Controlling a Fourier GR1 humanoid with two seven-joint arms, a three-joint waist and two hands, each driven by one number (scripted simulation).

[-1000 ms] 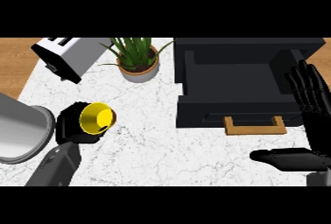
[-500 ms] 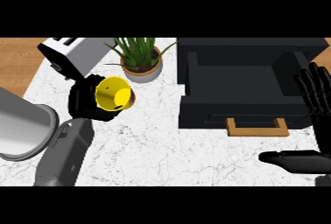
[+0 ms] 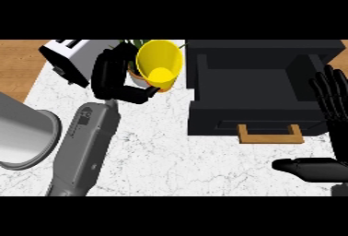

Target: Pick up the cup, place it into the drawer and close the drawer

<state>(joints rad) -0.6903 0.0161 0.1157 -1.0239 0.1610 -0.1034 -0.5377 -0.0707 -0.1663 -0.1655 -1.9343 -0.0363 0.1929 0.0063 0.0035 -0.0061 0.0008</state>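
Observation:
My left hand [image 3: 115, 76] is curled round the yellow cup [image 3: 159, 62] and holds it lifted and tilted, mouth toward the view, just left of the drawer. The black drawer [image 3: 262, 85] stands pulled open at the upper right, its inside bare, with a wooden handle [image 3: 269, 134] on its front. My right hand [image 3: 329, 120] rests open at the right edge, fingers up beside the drawer's right wall, thumb stretched out low toward the left.
A white toaster [image 3: 71, 57] sits at the top left. A potted plant [image 3: 136, 69] is mostly hidden behind the cup and my left hand. A grey metal pot [image 3: 20, 133] lies at the left edge. Wooden floor shows beyond the marble counter [image 3: 176, 156].
My left hand has carried the cup up and to the right, from the counter's left side to beside the drawer, now in front of the plant. The right hand has barely moved.

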